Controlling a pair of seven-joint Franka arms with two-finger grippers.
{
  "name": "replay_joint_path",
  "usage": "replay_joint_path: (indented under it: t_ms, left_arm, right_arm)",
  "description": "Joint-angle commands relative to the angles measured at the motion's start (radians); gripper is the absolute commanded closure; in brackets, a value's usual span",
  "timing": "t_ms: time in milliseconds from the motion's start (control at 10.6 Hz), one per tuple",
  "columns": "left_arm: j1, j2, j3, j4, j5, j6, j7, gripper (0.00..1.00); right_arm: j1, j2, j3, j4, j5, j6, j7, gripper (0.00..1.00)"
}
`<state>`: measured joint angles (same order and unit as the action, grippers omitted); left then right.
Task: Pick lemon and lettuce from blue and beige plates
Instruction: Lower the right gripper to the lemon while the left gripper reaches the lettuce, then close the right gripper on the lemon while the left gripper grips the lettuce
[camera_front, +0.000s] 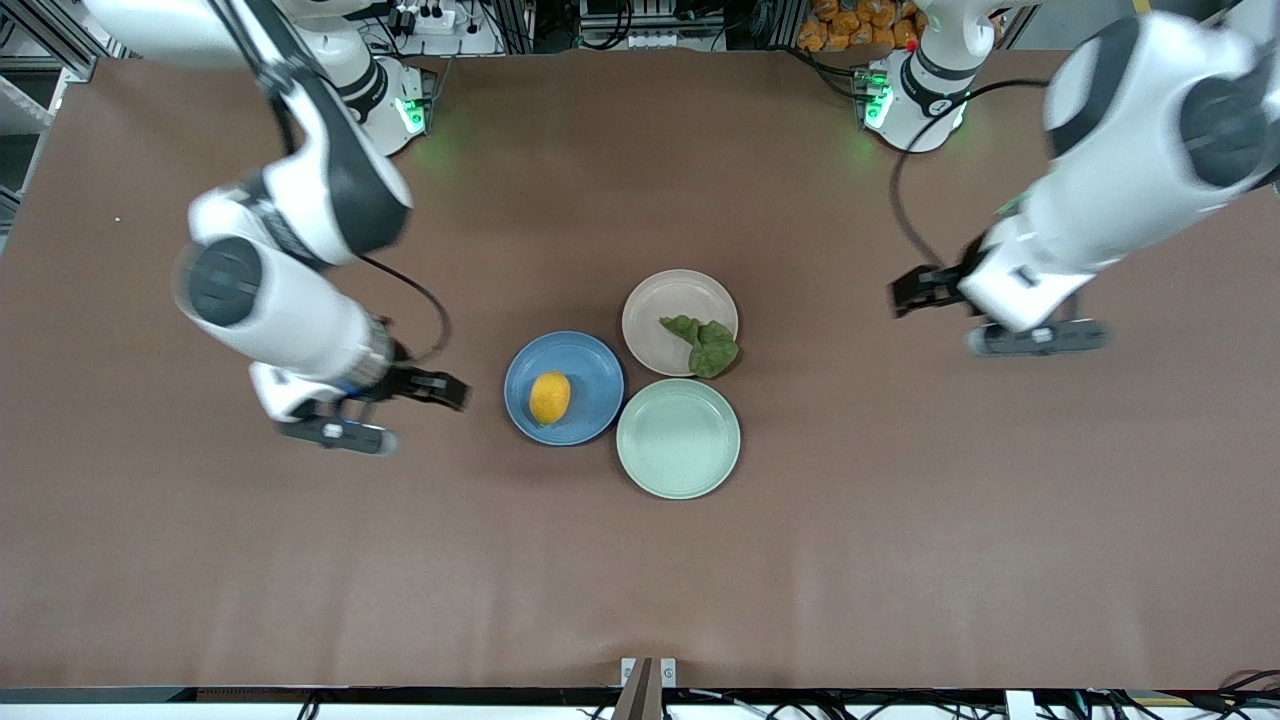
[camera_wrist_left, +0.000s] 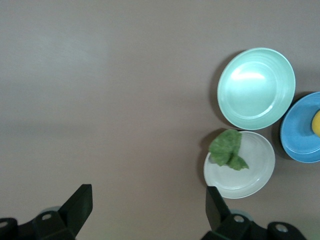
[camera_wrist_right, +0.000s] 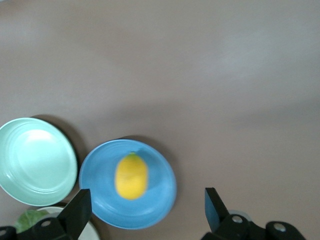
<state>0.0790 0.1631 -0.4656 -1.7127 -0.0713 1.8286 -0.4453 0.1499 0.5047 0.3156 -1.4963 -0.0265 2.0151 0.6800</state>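
Showing the lemon (camera_front: 550, 397) lying at the middle of the blue plate (camera_front: 590, 365) and the lettuce (camera_front: 708, 343) draping over the rim of the beige plate (camera_front: 660, 300). Both plates sitting mid-worktop (camera_front: 640, 580), well clear of every edge and corner, close beside a mint-green plate (camera_front: 678, 438) lying nearer the front-camera edge. Hovering the right gripper (camera_front: 452, 390) over the worktop just beside the blue plate, toward the right arm's end edge, jaws spread wide and gripping nothing. Hovering the left gripper (camera_front: 905, 297) over the worktop between the beige plate and the left arm's end edge, jaws likewise wide and empty. Approaching, by judgement: centring across the lemon's short axis before descending, closing gently against rolling; pinching the lettuce at its thickest fold, avoiding the plate rim.
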Motion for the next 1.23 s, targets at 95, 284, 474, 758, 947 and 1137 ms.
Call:
replay_joint_path:
  t_ms: [95,284,474,758,947,1137]
  left_arm:
    - [-0.140,0.099,-0.028,-0.094,-0.002,0.194,-0.273,0.00]
    - [-0.217,0.211,-0.028,-0.091,0.092,0.280,-0.422,0.00]
    - [-0.272,0.316,-0.027,-0.090,0.123,0.403,-0.528,0.00]
    - [-0.332,0.442,-0.018,-0.081,0.200,0.544,-0.665,0.00]
    - [-0.341,0.519,-0.016,-0.062,0.293,0.590,-0.758,0.00]
    - [-0.398,0.552,0.019,-0.030,0.315,0.598,-0.805,0.00]
  right_arm:
    - [0.075,0.170,0.019,0.019,-0.006,0.091,0.082,0.00]
    - [0.095,0.202,0.019,-0.001,-0.007,0.091,0.082,0.00]
    - [0.100,0.216,0.019,-0.016,-0.013,0.093,0.082,0.00]
    - [0.105,0.244,0.019,-0.018,-0.015,0.096,0.084,0.00]
    - [0.108,0.258,0.019,-0.018,-0.016,0.114,0.082,0.00]
    - [0.109,0.268,0.017,-0.045,-0.018,0.154,0.082,0.00]
